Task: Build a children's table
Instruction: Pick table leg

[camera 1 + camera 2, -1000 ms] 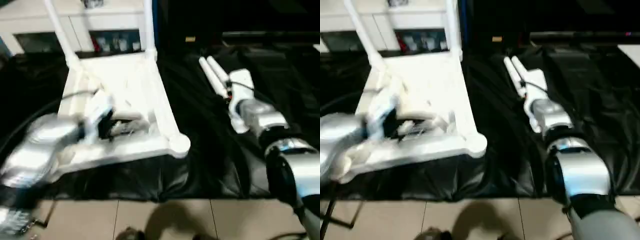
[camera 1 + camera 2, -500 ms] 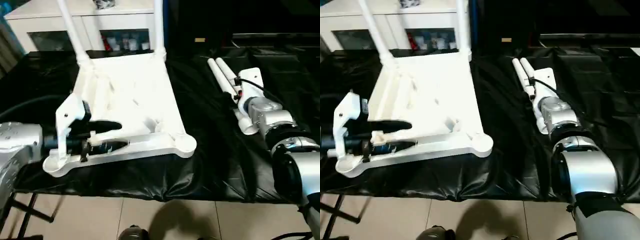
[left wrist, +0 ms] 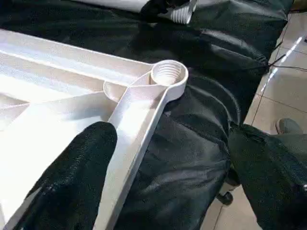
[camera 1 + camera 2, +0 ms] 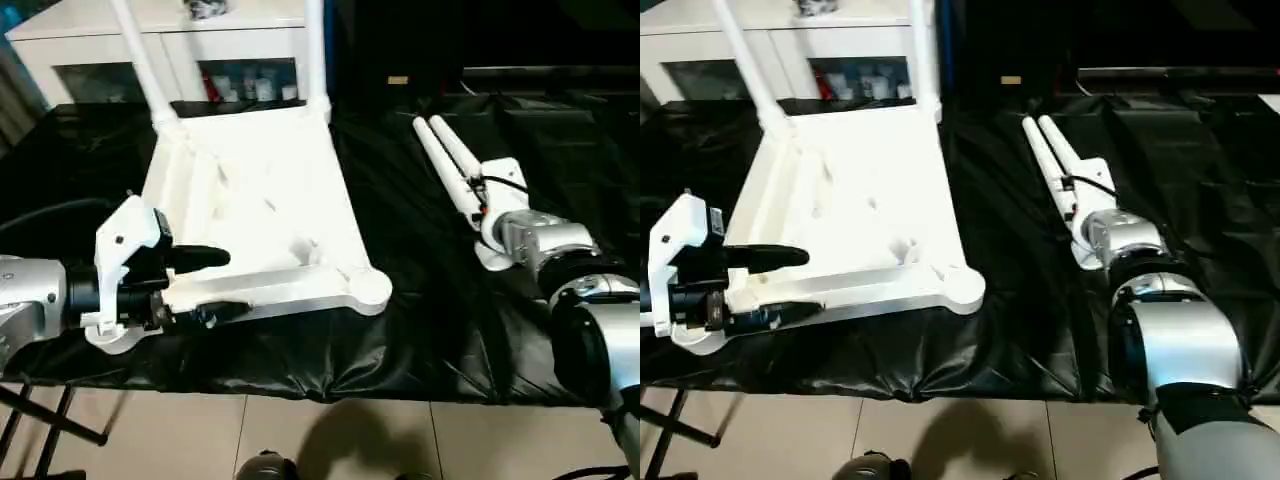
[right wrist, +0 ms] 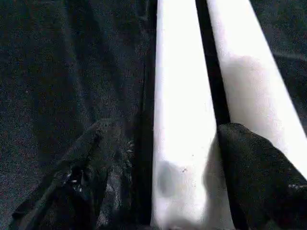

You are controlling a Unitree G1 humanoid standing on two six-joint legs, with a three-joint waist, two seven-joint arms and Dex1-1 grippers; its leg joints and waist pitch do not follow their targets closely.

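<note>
Tabletop (image 4: 255, 190) lies underside up on the black cloth (image 4: 420, 300), two legs (image 4: 318, 50) already standing in its far corner sockets. I see my left gripper (image 4: 205, 285) spread wide, fingers astride the near rail. My right gripper (image 5: 163, 172) hangs open astride one of two loose legs (image 4: 450, 165) lying right.

- Left claw (image 4: 205, 285) points level toward the right, its two black fingers (image 3: 72, 182) spread wide apart; silver forearm reaches in from the left
- Right claw (image 5: 163, 177) parted, reaching forward; wrist bent downward
</note>
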